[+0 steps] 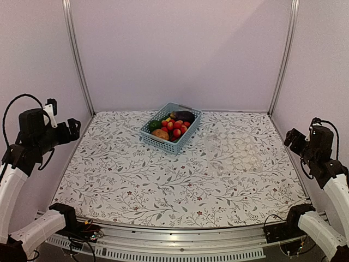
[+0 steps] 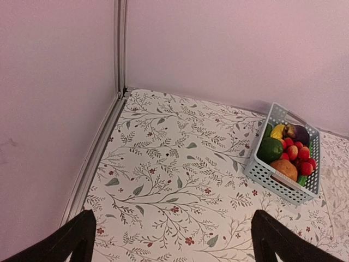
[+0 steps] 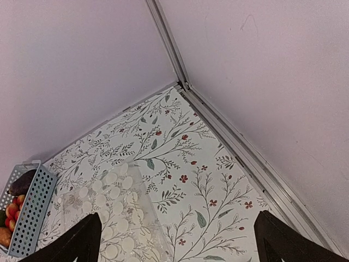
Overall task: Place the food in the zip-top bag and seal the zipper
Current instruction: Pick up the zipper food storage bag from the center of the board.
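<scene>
The food (image 1: 174,126) lies heaped in a light-blue slotted basket (image 1: 161,143) at the back middle of the table: red round pieces, a green one, a brown one and a dark eggplant. In the left wrist view the food (image 2: 292,155) shows at the right, far from the fingers. The zip-top bag (image 1: 234,150), clear with white dots, lies flat to the right of the basket; the bag (image 3: 112,210) also shows in the right wrist view. Its zipper is too faint to make out. My left gripper (image 1: 73,129) and right gripper (image 1: 292,139) hover open at the table's sides, holding nothing.
A floral cloth (image 1: 136,180) covers the table. Pale walls with metal corner posts (image 1: 76,54) close it in at the back and sides. In the wrist views the basket (image 2: 262,174) and the basket (image 3: 32,213) stand well ahead of the open fingers.
</scene>
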`<action>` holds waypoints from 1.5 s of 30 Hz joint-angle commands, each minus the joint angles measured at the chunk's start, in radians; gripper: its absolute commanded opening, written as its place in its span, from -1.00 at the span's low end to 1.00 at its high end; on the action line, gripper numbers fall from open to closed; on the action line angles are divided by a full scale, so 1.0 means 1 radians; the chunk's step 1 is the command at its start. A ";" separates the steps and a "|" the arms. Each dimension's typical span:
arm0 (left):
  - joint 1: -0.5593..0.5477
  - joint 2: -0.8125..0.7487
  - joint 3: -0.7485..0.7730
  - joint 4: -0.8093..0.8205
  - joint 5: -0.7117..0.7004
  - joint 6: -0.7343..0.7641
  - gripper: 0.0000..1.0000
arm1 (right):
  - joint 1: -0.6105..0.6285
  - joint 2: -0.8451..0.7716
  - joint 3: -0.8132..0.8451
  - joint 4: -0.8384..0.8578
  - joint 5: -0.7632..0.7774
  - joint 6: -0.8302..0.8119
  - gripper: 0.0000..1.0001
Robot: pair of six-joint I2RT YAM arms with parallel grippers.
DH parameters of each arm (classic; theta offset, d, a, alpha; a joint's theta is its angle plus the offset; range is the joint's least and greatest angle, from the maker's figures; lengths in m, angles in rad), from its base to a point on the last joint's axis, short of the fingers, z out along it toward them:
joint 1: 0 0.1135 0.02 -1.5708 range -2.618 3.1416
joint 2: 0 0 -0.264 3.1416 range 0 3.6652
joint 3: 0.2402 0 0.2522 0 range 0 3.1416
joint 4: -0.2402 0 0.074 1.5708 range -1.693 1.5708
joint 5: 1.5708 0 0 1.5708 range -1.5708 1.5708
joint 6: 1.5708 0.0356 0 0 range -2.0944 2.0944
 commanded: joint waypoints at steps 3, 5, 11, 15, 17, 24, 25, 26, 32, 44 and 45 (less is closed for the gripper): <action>0.003 0.022 0.027 -0.038 -0.046 -0.006 0.99 | 0.004 0.015 0.035 -0.042 -0.011 -0.035 0.97; 0.003 0.038 0.028 -0.040 -0.056 -0.007 0.99 | 0.004 0.018 0.046 -0.048 -0.018 -0.040 0.97; -0.003 0.109 0.065 -0.060 -0.135 -0.018 0.99 | 0.004 0.035 0.120 -0.094 -0.164 -0.089 0.98; -0.011 0.194 0.171 -0.064 -0.159 -0.023 0.99 | 0.013 0.143 0.212 -0.167 -0.319 -0.098 0.98; -0.015 0.236 0.221 -0.061 -0.106 -0.016 0.99 | 0.059 0.219 0.268 -0.223 -0.301 -0.088 0.92; -0.017 0.297 0.184 0.036 0.115 -0.005 0.99 | 0.358 0.485 0.417 -0.405 0.011 -0.020 0.74; -0.017 0.298 0.174 0.038 0.120 0.002 0.99 | 0.399 0.521 0.432 -0.415 0.036 -0.005 0.70; -0.017 0.296 0.168 0.034 0.119 0.009 0.99 | 0.436 0.580 0.452 -0.416 0.048 0.007 0.66; -0.017 0.261 0.142 0.026 0.060 0.005 0.99 | 0.630 0.839 0.558 -0.376 0.069 0.072 0.44; -0.017 0.243 0.128 0.031 0.056 0.009 0.99 | 0.843 1.325 0.858 -0.377 0.044 0.108 0.10; -0.017 0.243 0.127 0.031 0.057 0.008 0.99 | 0.845 1.340 0.865 -0.376 0.041 0.116 0.08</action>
